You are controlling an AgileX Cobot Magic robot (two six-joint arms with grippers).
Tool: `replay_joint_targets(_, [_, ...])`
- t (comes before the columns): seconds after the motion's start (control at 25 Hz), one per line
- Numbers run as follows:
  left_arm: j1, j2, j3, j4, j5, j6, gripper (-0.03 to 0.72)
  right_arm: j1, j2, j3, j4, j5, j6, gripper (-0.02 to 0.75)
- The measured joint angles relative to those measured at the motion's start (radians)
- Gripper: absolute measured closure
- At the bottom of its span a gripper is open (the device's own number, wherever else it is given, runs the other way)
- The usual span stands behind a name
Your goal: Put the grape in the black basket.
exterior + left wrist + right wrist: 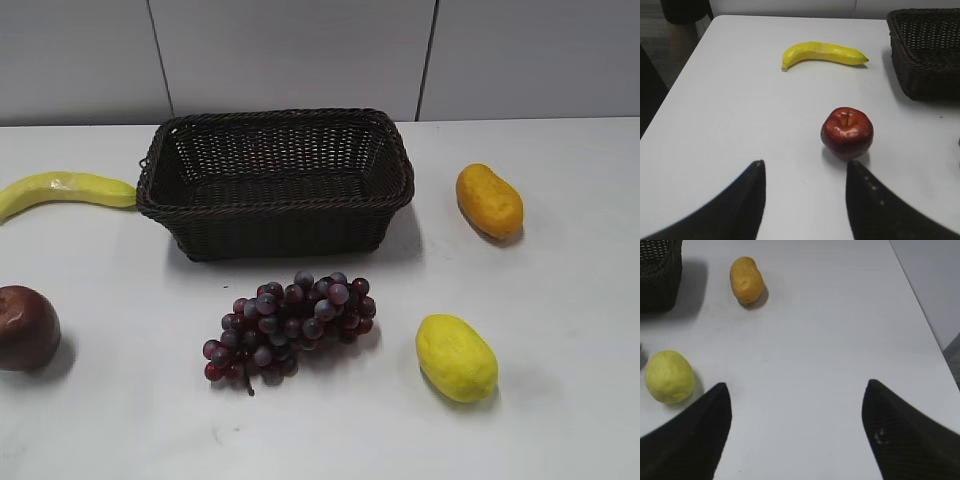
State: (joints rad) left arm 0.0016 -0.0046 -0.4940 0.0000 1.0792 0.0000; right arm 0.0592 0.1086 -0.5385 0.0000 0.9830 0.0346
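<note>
The grape (292,325), a bunch of dark purple-red berries, lies on the white table just in front of the black basket (276,225). The basket is empty and also shows at the right edge of the left wrist view (925,55) and the top left corner of the right wrist view (657,280). My left gripper (805,167) is open and empty over bare table, close to the apple. My right gripper (797,390) is open and empty over bare table. Neither gripper shows in the exterior view. The grape barely shows at the edge of both wrist views.
A dark red apple (25,327) (847,132) sits at the left. A yellow banana (65,190) (822,54) lies left of the basket. An orange fruit (489,200) (746,280) and a yellow lemon (456,357) (669,376) lie at the right.
</note>
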Motion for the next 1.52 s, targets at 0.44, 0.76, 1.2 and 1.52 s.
replay_joint_targets(0.44, [0.0, 0.0, 0.0, 0.0, 0.0, 0.0, 0.199, 0.0, 0.437, -0.005, 0.0, -0.273, 0.0, 0.131])
replay_joint_targets(0.76, [0.0, 0.0, 0.0, 0.0, 0.0, 0.0, 0.199, 0.004, 0.767, -0.024, 0.115, -0.299, -0.074, 0.139])
replay_joint_targets(1.2, [0.0, 0.0, 0.0, 0.0, 0.0, 0.0, 0.199, 0.244, 1.114, -0.232, 0.175, -0.306, -0.125, 0.143])
replay_joint_targets(1.52, [0.0, 0.0, 0.0, 0.0, 0.0, 0.0, 0.199, 0.452, 1.312, -0.38, 0.214, -0.318, -0.123, 0.143])
